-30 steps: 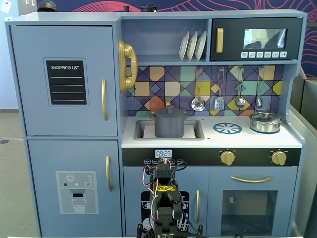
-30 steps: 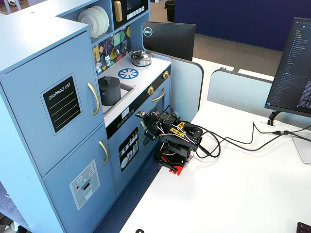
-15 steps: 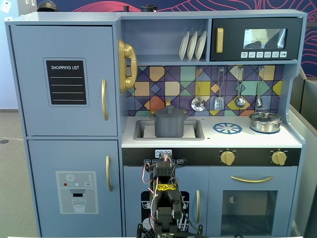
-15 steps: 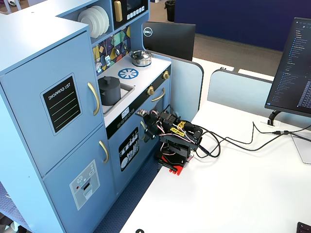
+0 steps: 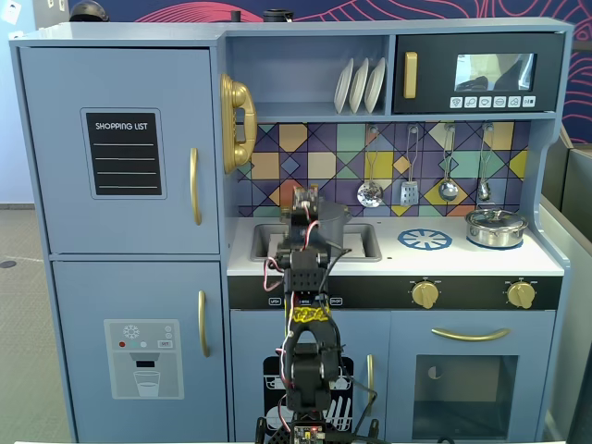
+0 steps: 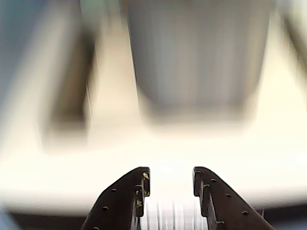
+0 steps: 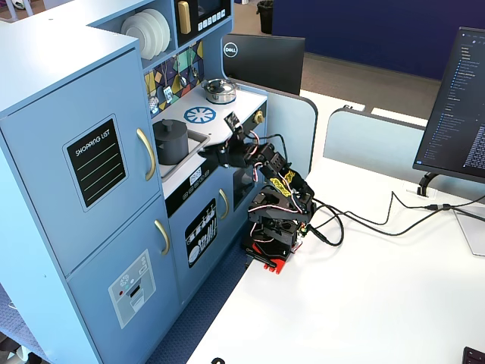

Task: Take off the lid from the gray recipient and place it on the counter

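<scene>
The gray recipient (image 7: 173,144) stands in the recessed sink of the white counter (image 7: 236,104), with the dark-gray lid (image 7: 170,123) on top of it. In a fixed view the arm hides most of the recipient (image 5: 337,220). My gripper (image 7: 209,154) hovers at the counter's front edge, just short of the recipient and at about the height of its side. In the wrist view the recipient (image 6: 196,52) is a blurred gray block straight ahead of the gripper (image 6: 171,179). The jaws stand apart with nothing between them. The lid is out of the wrist view.
A shiny steel pot with its lid (image 5: 496,227) stands at the counter's right end, beside the blue burner ring (image 5: 425,240). Utensils (image 5: 408,191) hang on the backsplash above. A blurred dark shape (image 6: 71,86) lies left of the recipient in the wrist view.
</scene>
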You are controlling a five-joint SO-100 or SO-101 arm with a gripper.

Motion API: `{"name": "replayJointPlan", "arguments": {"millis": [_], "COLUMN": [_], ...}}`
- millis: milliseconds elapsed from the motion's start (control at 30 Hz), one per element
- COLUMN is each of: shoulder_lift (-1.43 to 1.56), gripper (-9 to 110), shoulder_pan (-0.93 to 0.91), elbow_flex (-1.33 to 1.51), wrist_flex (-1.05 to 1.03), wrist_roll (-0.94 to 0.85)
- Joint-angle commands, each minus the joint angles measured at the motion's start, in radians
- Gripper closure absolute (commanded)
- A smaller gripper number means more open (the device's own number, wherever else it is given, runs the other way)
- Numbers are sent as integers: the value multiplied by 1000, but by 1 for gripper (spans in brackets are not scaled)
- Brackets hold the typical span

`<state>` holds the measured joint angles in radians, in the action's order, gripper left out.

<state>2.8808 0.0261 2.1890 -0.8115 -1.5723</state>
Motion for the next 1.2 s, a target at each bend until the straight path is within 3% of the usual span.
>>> {"name": "replayJointPlan", "arguments": {"millis": [0, 167, 367, 1167], "shoulder_lift": [-92, -156, -229, -686], "gripper": [93, 82, 79, 83], "shoulder_pan": [-57, -101, -110, -120], "elbow_flex": [-89, -83, -83, -278], "wrist_flex": [222, 351, 457, 692], "wrist_roll": [-6, 29, 17, -23]}}
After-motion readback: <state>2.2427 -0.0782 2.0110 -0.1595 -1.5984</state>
